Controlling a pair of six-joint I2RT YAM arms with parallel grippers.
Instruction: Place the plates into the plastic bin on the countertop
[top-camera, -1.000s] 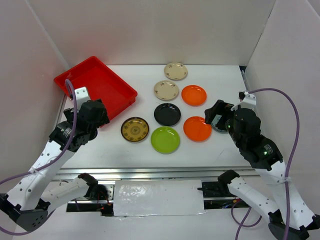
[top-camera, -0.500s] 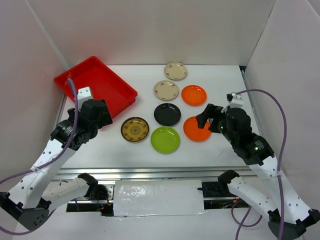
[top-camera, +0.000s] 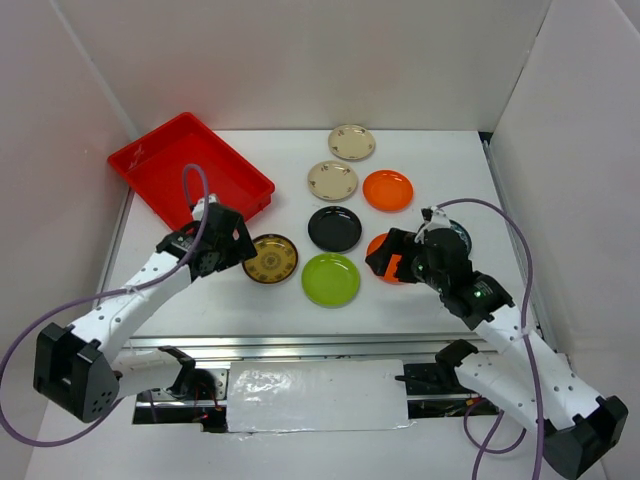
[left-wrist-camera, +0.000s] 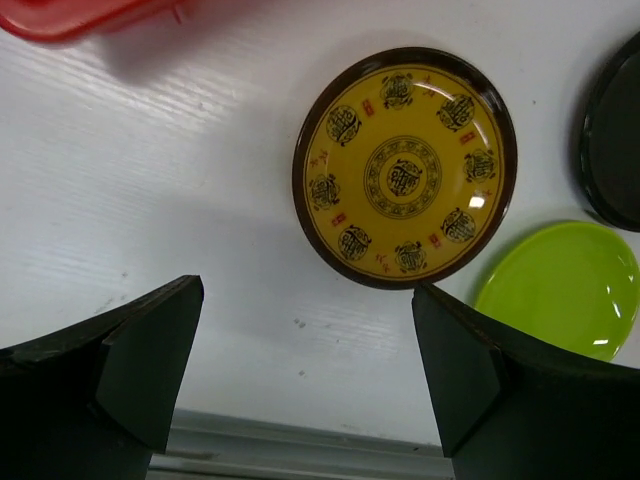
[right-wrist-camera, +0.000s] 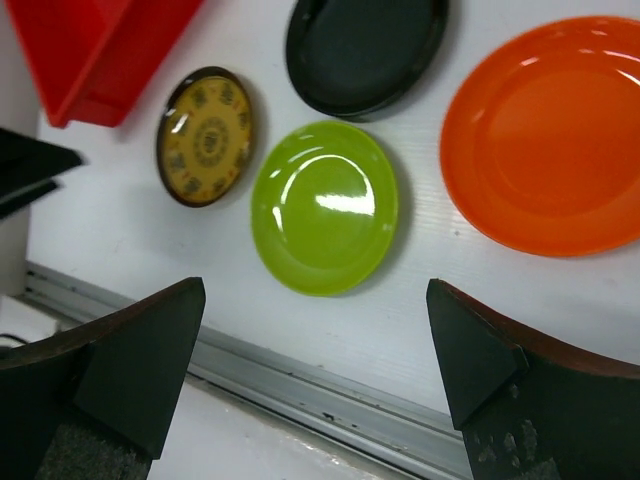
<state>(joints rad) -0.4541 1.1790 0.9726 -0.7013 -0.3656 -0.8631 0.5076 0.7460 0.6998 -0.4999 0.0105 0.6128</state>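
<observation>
Top external: right tool (top-camera: 388, 256) covers near orange plate (top-camera: 393, 271); teal plate (top-camera: 460, 238) partly hidden.

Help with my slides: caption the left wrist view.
Open left hand poised before a round gold-patterned, brown-rimmed plate on the white countertop, lime green plate alongside.

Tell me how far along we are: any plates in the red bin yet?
Done: nothing, the red bin holds no plate. In hand: nothing; left claw open by the gold patterned plate, right claw open over the near orange plate. To go: all eight plates, lying on the countertop.
</observation>
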